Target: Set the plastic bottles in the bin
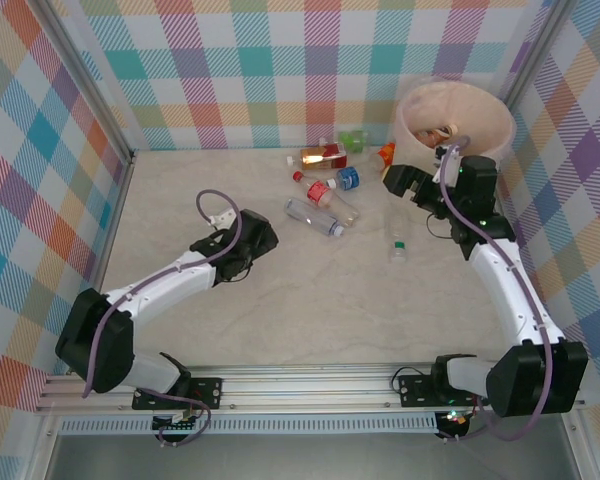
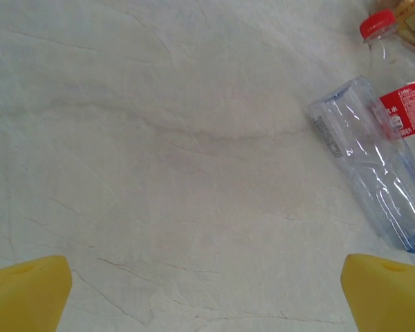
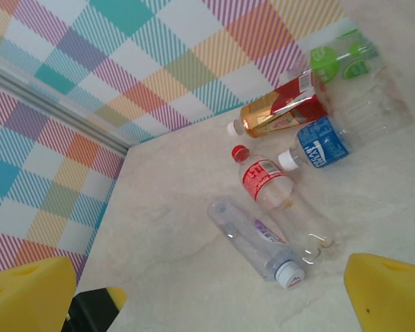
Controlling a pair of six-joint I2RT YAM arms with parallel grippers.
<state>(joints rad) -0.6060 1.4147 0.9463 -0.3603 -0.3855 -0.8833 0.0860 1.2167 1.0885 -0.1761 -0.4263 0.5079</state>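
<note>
**Most bottles still out on the table; both pincers empty**

Progress. The large round cream-pink bin point(image 1: 412, 135) stands at the far right corner of the pale marbled table point(image 1: 170, 180), against the checked wall. Something orange-brown lies inside it, likely a bottle or two, but it is too small to tell. I count seven small clear plastic bottles on the table. I judge the job to be early, with most of it left.

Bottles. All lie on their sides.
- The main cluster lies left of the bin.
  - An amber-filled bottle with a red label point(image 3: 277, 111).
  - A green-labelled bottle point(image 3: 335, 59) behind it, by the wall.
  - A blue-labelled bottle with a white cap point(image 3: 318, 146).
  - A red-capped bottle with a red label point(image 3: 266, 183).
  - A plain clear bottle with a pale cap point(image 3: 252, 238), nearest the arms. It lies close alongside the red-capped one.
- An orange-labelled bottle point(image 1: 385, 155) lies just beside the bin's foot.
- A clear bottle with a green cap point(image 1: 397, 242) lies alone, nearer the arms and apart from the cluster.

Pincers. The left pincer point(image 2: 207, 297) is spread wide and holds nothing. It hangs low over bare table, left of the plain clear bottle. The right pincer point(image 1: 398, 183) is also spread wide and empty. It sits up beside the bin, facing the cluster.
</note>
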